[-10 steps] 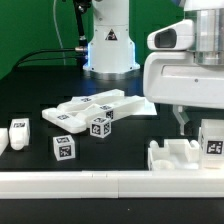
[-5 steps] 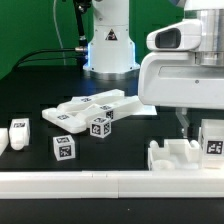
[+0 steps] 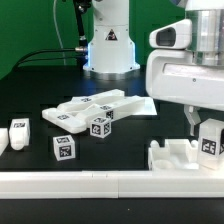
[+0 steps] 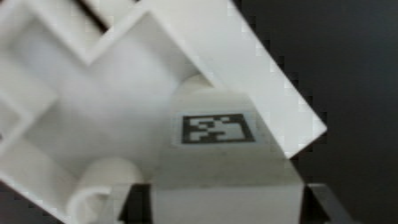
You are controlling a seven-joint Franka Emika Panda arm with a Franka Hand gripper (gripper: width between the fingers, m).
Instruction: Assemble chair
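No writing I can read anywhere. The only markings are black-and-white square tags on the chair pieces. There is also a small dark triangular sticker on the arm's base (image 3: 108, 45), too small for me to make out.

In the exterior view the arm reaches straight down at that view's right, its bulky white wrist filling the upper corner. The gripper (image 3: 200, 128) points at the table (image 3: 30, 100). It is drawn in narrow on a tagged block (image 3: 210, 142), which stands at the right end of the braced panel (image 3: 175, 155) and tilts slightly. Its tag faces the camera.

From the wrist camera I see the same block (image 4: 214, 190) filling the gap between the two dark fingers (image 4: 128, 203), each against one side of it. So I read it as held. Below it lies the braced panel (image 4: 107, 100), with its slanted ribs.

The other chair pieces lie well apart from the gripper, toward the exterior view's left. Two flat slabs (image 3: 95, 105) lie overlapping mid-table. A tagged cube (image 3: 100, 126) sits just in front of them, and a second cube (image 3: 63, 149) is nearer the front. A small end piece (image 3: 19, 132) sits at the far left edge. A long plain rail (image 3: 90, 182) runs across the front of the table.
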